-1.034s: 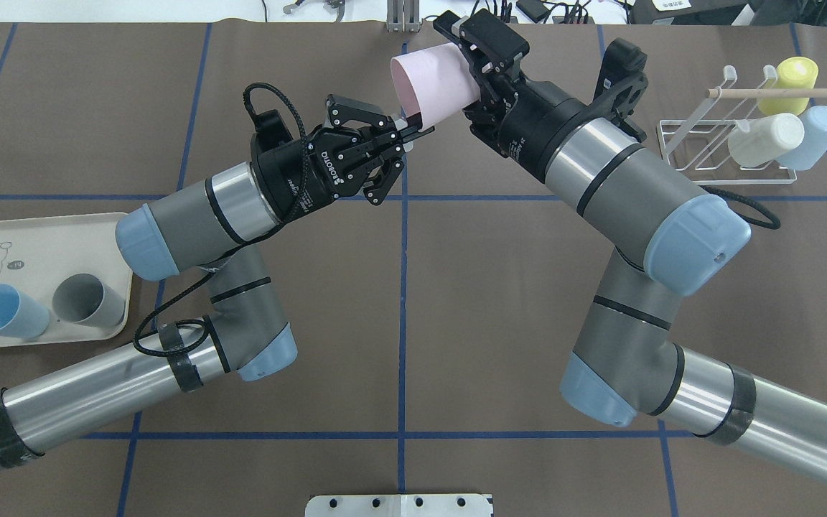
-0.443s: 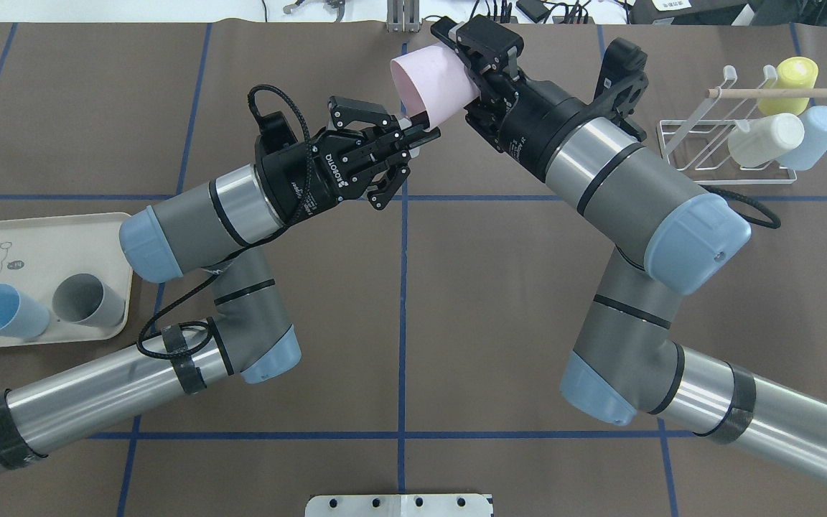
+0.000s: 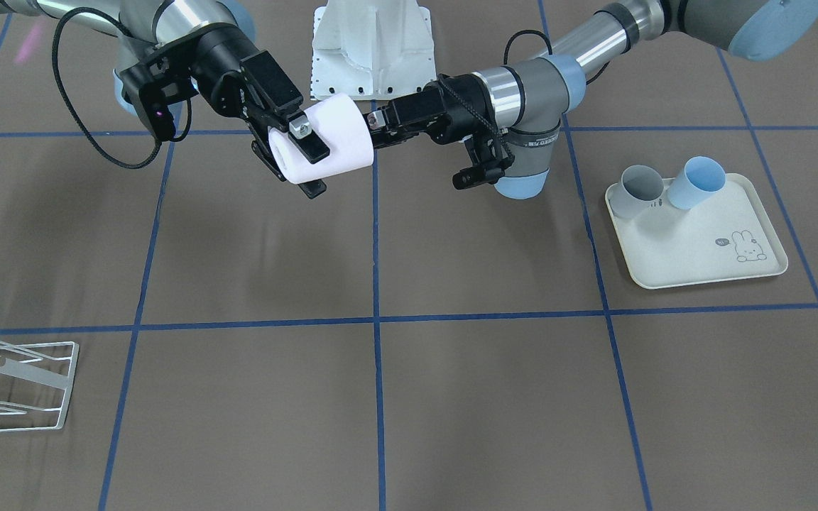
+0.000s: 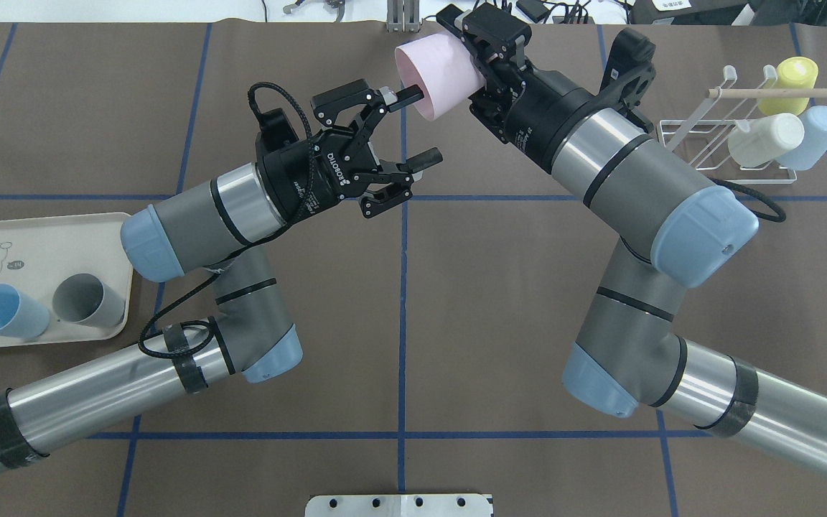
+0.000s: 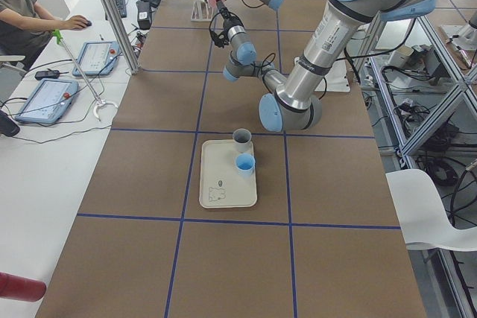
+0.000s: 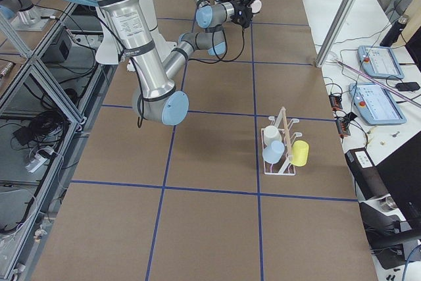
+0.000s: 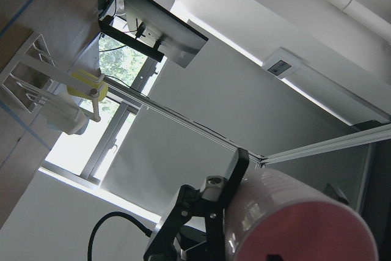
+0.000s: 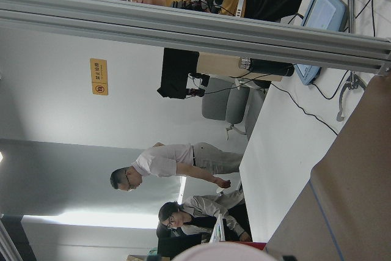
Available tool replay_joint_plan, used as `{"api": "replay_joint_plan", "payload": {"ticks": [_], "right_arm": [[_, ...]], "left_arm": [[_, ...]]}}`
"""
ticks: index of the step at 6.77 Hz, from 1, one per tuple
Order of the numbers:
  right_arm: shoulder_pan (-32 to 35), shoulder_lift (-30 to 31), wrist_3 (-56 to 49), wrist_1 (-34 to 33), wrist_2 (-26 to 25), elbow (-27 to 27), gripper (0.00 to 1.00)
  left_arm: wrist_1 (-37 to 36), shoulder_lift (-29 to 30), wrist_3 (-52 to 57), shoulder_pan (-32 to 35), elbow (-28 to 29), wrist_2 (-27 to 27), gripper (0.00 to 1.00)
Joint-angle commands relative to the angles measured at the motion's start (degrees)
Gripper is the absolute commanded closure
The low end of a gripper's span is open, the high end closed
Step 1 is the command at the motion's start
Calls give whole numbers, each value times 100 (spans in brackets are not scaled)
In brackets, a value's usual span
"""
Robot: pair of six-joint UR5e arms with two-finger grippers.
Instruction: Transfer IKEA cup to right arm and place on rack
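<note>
Matt plastic and bare metal
My left end effector [image 4: 422,123] and right end effector [image 3: 304,162] are matt black; the cup [image 4: 438,79] is smooth pink plastic, the rack [image 4: 701,169] white-coated wire with a bare wooden peg [image 4: 779,92], the tabletop [image 4: 492,287] dull brown, paper-like.

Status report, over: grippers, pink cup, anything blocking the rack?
Right gripper shut on pink cup, in the air. Left gripper open, beside its rim. Rack carries three cups; no obstacle seen between.
</note>
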State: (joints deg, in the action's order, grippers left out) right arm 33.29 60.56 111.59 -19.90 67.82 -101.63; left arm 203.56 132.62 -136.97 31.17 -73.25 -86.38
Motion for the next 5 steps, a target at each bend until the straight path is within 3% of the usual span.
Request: {"api": "replay_joint_plan", "payload": {"ticks": [1, 4, 5], "right_arm": [[237, 52, -6, 30, 20, 29, 100], [1544, 332, -294, -14, 1001, 756, 100], [1906, 455, -1027, -362, 1188, 924, 100]], "left_arm": [[-10, -8, 57, 12, 3, -2, 0], [-62, -17, 449, 161, 21, -28, 0], [-315, -17, 922, 170, 12, -37, 0]]}}
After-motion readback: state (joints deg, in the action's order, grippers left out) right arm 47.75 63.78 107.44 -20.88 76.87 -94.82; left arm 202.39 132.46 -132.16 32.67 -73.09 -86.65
